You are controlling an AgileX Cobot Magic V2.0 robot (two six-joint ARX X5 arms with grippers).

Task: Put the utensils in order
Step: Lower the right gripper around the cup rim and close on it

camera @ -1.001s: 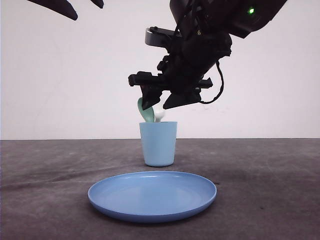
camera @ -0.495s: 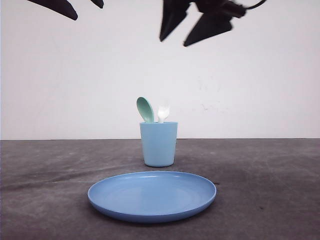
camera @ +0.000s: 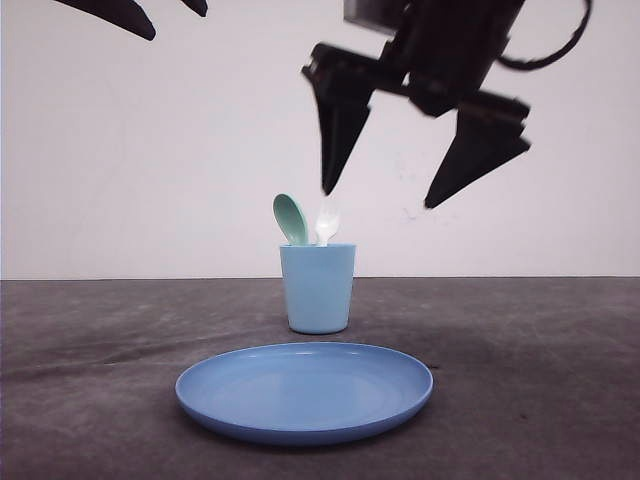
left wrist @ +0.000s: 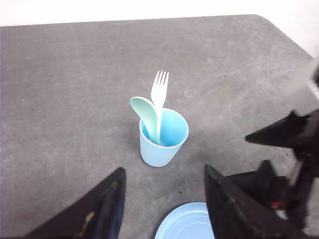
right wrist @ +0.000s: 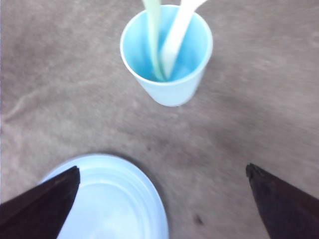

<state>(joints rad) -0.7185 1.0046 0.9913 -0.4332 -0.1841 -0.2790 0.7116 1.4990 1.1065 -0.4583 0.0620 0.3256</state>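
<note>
Above the cup, right claw spread wide, empty, fingertips pointing down

Lab or test bench, not a home. Bare dark grey table against a plain white wall, no furniture or decor. Staged props: blue cup and blue plate. Black robot arm overhead.

Fork: white, four tines up, handle down in cup, leaning on far rim. Spoon: mint-green, oval bowl up, touching fork's left, same cup.
</note>
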